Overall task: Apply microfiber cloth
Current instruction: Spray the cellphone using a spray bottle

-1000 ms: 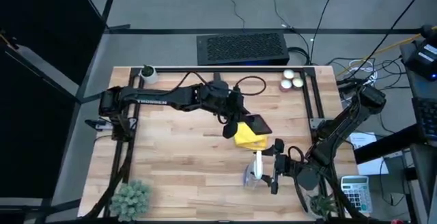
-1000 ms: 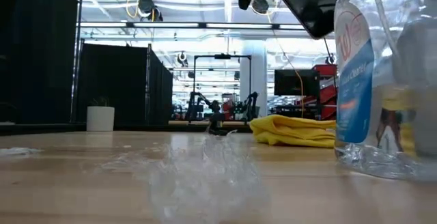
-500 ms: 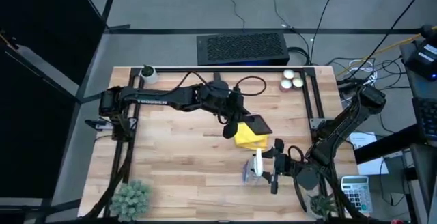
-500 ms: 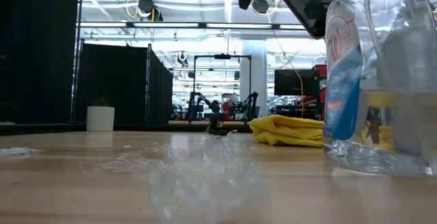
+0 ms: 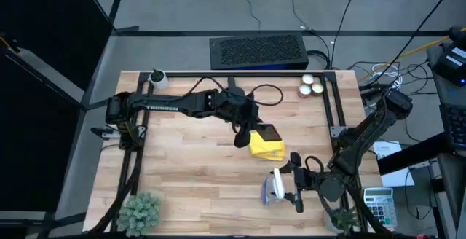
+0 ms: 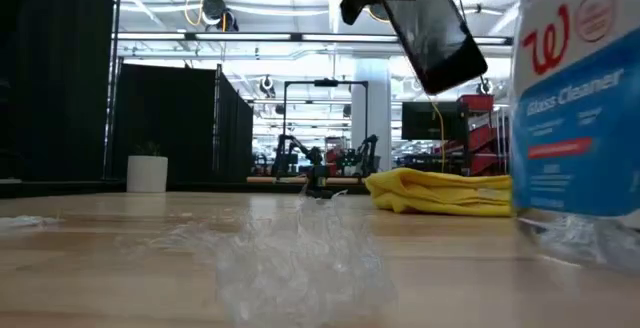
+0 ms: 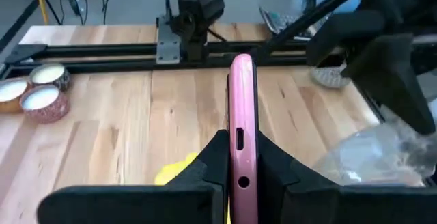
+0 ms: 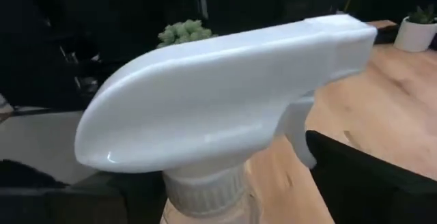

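The yellow microfiber cloth (image 5: 267,149) lies crumpled on the table's middle, also seen in the low view (image 6: 440,190). Just above its far edge, my left gripper (image 5: 251,128) is shut on a black phone in a pink case (image 5: 267,132), held high and tilted in the low view (image 6: 437,33). Nearer the front edge, my right gripper (image 5: 290,186) is shut on a clear glass-cleaner spray bottle (image 5: 274,186) with a white spray head (image 8: 225,94) and a blue label (image 6: 580,138). My left gripper pinches the phone's two flat faces between its fingers, at the end with the charging port (image 7: 240,157). The fingers come level from the table's left. The phone is lifted clear above the cloth, tilted. My right gripper has one finger (image 8: 369,183) on each side of the bottle's neck (image 8: 205,191), just under the spray head. It comes level from the table's right. The bottle stands upright; whether its base touches the table I cannot tell.
Three candles (image 5: 311,86) sit at the far right, a small white pot (image 5: 156,79) at the far left. Green plants stand at the near left (image 5: 138,211) and near right (image 5: 342,221). Crumpled clear film (image 6: 300,253) lies near the front edge. Black rails (image 5: 336,111) frame the table.
My right gripper has carried the spray bottle a little toward the table's near edge, still upright. My left gripper has shifted slightly toward the left with the phone, which has turned and shows more of its screen in the low view.
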You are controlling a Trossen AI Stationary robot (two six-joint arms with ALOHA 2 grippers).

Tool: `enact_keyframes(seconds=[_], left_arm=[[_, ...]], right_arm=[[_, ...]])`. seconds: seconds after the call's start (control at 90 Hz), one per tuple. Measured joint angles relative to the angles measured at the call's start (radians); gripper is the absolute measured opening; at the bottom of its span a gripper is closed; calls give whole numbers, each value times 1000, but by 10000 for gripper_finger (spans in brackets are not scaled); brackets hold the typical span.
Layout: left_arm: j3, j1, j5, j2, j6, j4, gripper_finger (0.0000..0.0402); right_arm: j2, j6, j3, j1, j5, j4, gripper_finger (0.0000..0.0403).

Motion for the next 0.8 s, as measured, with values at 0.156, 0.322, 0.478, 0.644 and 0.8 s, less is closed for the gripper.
enact_keyframes(seconds=[0.156, 0.322, 0.478, 0.644, 0.8], left_arm=[[0, 5, -19, 42, 10, -25, 18], [0, 13, -58, 115, 37, -43, 18], [-1, 16, -63, 141, 37, -34, 18], [-1, 27, -62, 168, 30, -98, 18], [1, 11, -63, 140, 32, -58, 18]], right_arm=[[-1, 14, 0, 2, 5, -5, 296], [-1, 60, 0, 3, 3, -12, 296], [-1, 83, 0, 3, -15, -14, 295], [-11, 84, -1, 4, -23, -19, 295], [-54, 82, -3, 24, -39, -34, 295]])
